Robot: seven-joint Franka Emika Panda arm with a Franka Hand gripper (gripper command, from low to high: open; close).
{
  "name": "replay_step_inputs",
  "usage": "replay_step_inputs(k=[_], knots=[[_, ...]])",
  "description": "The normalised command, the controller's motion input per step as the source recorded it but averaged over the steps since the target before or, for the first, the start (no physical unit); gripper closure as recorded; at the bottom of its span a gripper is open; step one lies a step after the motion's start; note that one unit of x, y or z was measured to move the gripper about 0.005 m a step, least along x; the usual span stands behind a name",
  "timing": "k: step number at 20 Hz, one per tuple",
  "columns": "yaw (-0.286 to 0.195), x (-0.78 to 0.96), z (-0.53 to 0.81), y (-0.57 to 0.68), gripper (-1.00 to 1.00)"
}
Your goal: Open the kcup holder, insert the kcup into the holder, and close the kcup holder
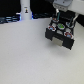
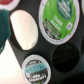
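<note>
Kcup holder [image 1: 60, 34] on table [image 1: 25, 55] at the exterior view's right, gripper [image 1: 60, 10] directly above, kcup [image 2: 59, 20] seated in tray slot

Exterior view: off-arm, raised, looks down across the white counter [image 1: 30, 55] from some way off, kcup holder [image 1: 60, 34] small on the exterior view's right. Wrist view: pressed close over the same holder's tray [image 2: 47, 50] (pod tops fill the frame); both share it.

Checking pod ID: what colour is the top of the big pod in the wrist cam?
Green with white lettering; wrist view shows it best.
</note>
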Motion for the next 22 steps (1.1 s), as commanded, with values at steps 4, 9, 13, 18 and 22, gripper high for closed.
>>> replay_step_inputs(k=[4, 9, 13, 18, 22], knots=[[0.027, 0.56, 0.41, -0.47, -1.0], [0.016, 0.61, 0.3, -0.46, -1.0], [0.001, 0.68, 0.19, -0.38, -1.0], [0.005, 0.79, 0.1, -0.21, -1.0], [0.028, 0.77, 0.01, -0.04, -1.0]])
